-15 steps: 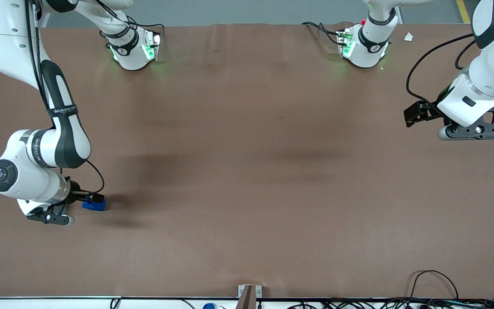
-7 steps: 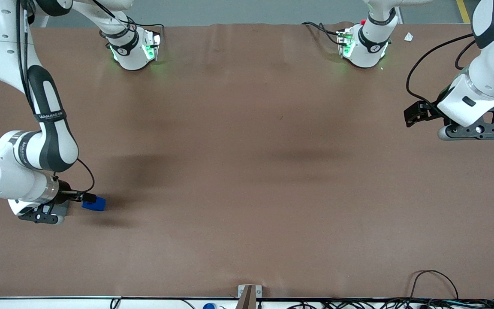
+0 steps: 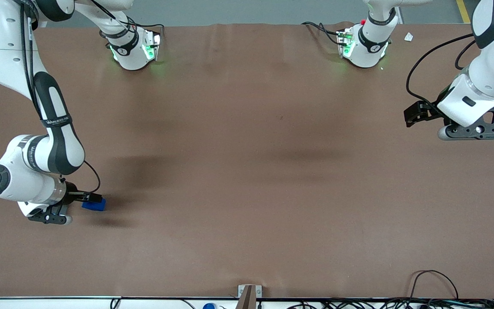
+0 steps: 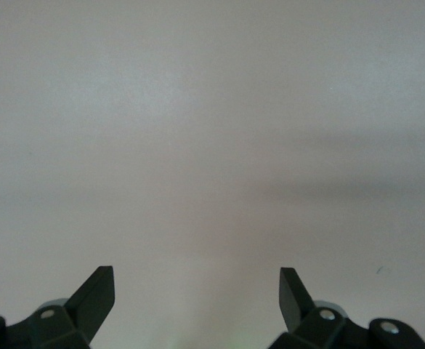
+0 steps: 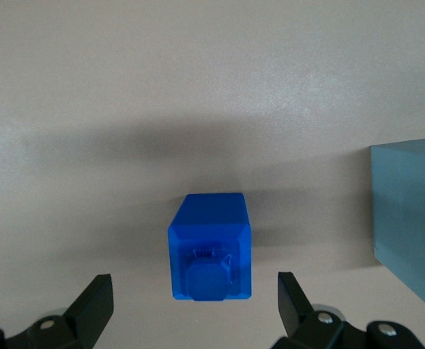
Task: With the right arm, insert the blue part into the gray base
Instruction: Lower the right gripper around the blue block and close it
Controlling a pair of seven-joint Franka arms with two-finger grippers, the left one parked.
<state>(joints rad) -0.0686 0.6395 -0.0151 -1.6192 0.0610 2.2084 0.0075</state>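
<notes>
The gripper (image 5: 194,305) hangs spread wide and empty just above the blue part (image 5: 210,246), which lies on the surface (image 3: 247,171) centred between its fingers, long axis along the approach, stud facing the camera; the gray base (image 5: 410,218) stands just beside.

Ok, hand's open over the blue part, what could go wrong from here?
1. The open hand hangs above the blue part, whose stud seems to face up toward it; gripped this way, the stud might not point into the base.
2. The gray base sits close beside the part, so one finger could knock it on the way down.
3. The right arm hides the base in the front view, so alignment can't be checked there.
</notes>
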